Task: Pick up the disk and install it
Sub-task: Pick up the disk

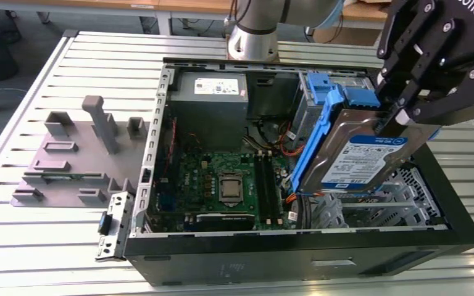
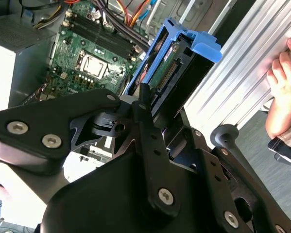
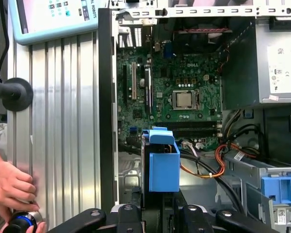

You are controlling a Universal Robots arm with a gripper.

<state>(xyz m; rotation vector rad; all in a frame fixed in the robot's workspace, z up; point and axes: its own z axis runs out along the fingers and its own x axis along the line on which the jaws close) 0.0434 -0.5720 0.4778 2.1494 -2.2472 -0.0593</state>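
At the exterior view's right, we see the gripper [image 1: 395, 118] squeezing the top edge of the disk [image 1: 360, 157]. The disk hangs tilted over the open case [image 1: 303, 253], above the metal cage [image 1: 385, 206] and beside the green board [image 1: 220, 182]. A hand [image 3: 11, 187] is at the table's [image 3: 62, 121] edge.

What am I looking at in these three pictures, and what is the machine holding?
One robot arm works over an open computer case lying on a slatted metal table. The exterior view looks on from off the arm; both wrist views ride on it. The arm's black fingers grip the disk, a silver drive in a blue bracket, tilted over the case. A grey fixture lies beside the case. A person's hand is at the table edge.
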